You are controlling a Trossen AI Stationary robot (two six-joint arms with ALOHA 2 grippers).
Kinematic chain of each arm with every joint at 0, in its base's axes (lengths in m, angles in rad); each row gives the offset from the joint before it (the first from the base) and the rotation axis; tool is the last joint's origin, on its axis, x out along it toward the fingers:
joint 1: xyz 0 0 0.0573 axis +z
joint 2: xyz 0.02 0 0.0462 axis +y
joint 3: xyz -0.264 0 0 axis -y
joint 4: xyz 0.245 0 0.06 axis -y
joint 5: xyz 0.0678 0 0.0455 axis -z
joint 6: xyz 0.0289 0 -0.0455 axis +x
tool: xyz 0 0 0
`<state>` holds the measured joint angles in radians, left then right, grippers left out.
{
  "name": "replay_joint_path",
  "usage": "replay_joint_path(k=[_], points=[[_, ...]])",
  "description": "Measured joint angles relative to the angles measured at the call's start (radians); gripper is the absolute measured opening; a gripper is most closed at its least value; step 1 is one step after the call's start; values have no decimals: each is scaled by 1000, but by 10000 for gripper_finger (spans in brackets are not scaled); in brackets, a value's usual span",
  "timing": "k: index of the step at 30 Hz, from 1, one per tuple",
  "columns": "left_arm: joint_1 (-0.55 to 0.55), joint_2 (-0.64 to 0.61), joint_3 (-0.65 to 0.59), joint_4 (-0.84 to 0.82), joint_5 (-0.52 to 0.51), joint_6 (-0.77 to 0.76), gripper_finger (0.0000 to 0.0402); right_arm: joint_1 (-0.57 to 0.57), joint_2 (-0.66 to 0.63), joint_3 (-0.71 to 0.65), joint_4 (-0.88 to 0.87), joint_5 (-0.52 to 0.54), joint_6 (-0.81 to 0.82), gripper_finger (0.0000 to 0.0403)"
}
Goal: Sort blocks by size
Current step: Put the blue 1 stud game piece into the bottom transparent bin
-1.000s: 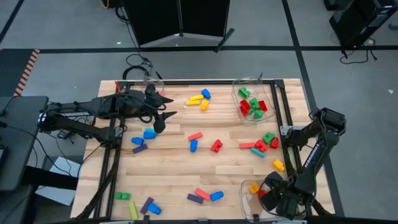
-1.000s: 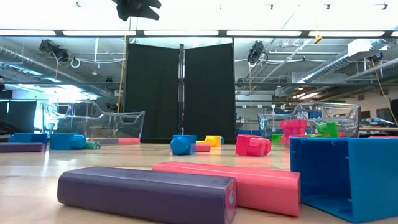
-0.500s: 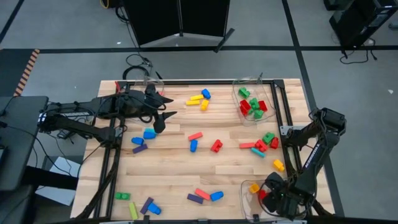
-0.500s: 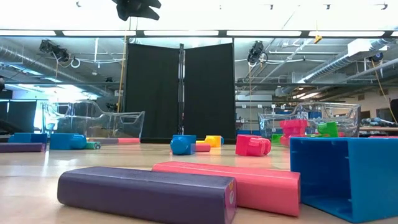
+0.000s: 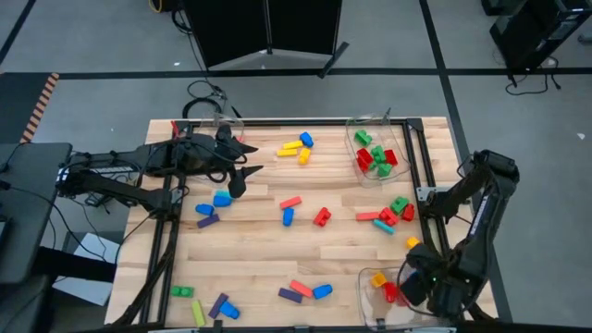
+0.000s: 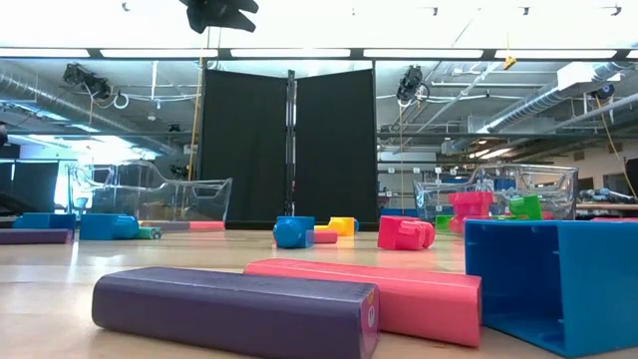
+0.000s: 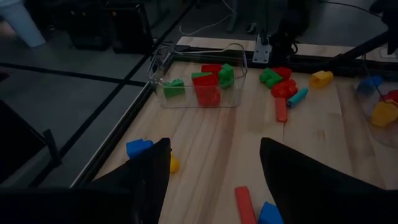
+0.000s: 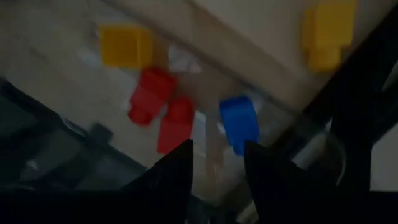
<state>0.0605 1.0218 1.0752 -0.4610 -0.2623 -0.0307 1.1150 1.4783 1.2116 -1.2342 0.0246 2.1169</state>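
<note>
Blocks of many colours lie scattered over the wooden table: a yellow and blue group at the far side, a red and green cluster at the right. My right gripper hangs open, pointing down over the clear bin at the near right corner. In that bin lie a yellow block, two red blocks and a blue block. Nothing is between its fingers. My left gripper waits open above the table's far left part.
A second clear bin at the far right holds red and green blocks. A third clear bin stands at the far left. Purple and pink bars and a blue brick lie at the near edge. A yellow block lies beside the near-right bin.
My right arm has lifted its gripper up from the near-right bin; the blocks in the bin stay where they were.
</note>
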Motion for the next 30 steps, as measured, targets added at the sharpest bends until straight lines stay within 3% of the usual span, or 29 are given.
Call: replay_joint_path(k=[9,17,30], points=[[0,0,0,0,0,0,252,-76,-95,1,-26,210,-55,133],[-8,-3,1,-6,6,0,252,-192,-132,1,-26,375,-239,132],[-17,-1,1,35,15,-7,252,-360,-130,1,-24,397,-462,132]])
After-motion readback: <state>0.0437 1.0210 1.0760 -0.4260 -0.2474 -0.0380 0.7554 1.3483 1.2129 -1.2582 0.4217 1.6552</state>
